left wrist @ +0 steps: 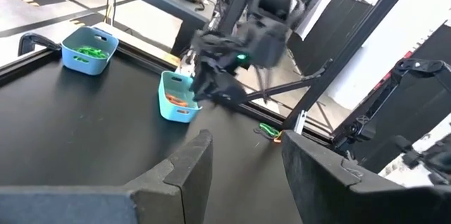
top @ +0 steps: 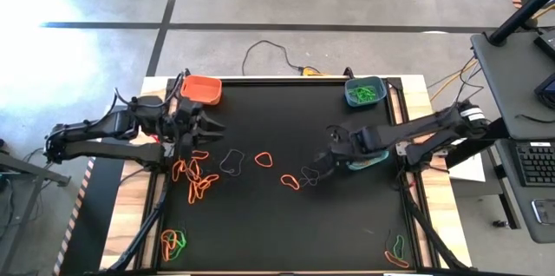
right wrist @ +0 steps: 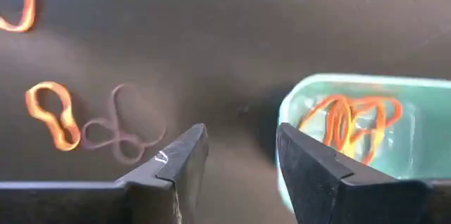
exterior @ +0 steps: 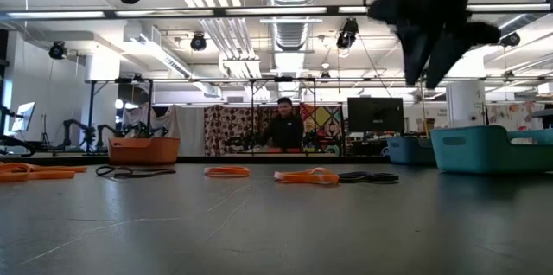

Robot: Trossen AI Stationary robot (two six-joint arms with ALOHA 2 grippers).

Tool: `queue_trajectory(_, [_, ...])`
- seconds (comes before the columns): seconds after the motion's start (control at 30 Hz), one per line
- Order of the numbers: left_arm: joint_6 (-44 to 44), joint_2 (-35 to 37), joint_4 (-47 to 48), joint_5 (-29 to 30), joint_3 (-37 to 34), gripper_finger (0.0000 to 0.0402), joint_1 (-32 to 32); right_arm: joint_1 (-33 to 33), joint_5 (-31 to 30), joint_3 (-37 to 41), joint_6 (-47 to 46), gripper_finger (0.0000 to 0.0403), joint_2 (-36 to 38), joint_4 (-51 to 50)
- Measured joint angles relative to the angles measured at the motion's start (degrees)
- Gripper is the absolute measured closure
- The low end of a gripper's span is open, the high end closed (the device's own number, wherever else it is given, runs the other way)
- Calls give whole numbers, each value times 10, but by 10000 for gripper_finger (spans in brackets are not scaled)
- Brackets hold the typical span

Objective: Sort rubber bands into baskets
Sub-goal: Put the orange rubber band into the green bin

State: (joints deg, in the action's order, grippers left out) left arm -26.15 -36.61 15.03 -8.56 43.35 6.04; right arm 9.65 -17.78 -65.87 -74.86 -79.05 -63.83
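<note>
Right claw (right wrist: 239, 160) open, empty, beside teal basket (right wrist: 423, 111) rim, left claw (left wrist: 243, 164) open.

No text, label, brand, number or sign can be read in any of the views. The monitors and colourful panels at the far side of the room in the low view are too small and blurred to make out any writing.
</note>
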Motion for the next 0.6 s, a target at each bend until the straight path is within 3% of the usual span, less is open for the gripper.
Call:
queue_trajectory(0.17, [6,10,0,0,0,248,0,73,4,-64,-89,249,-33,-60])
queue_trajectory(0.23, [13,12,0,0,0,248,0,105,38,-79,-123,249,-50,-62])
queue_trajectory(0.3, [16,12,0,0,0,248,0,135,107,-87,-167,250,-71,-59])
queue_trajectory(0.47, [20,9,0,-20,0,248,0,201,346,-85,-246,250,-129,-30])
queue_trajectory(0.6, [36,8,0,-57,0,248,0,260,433,-85,-293,250,-179,88])
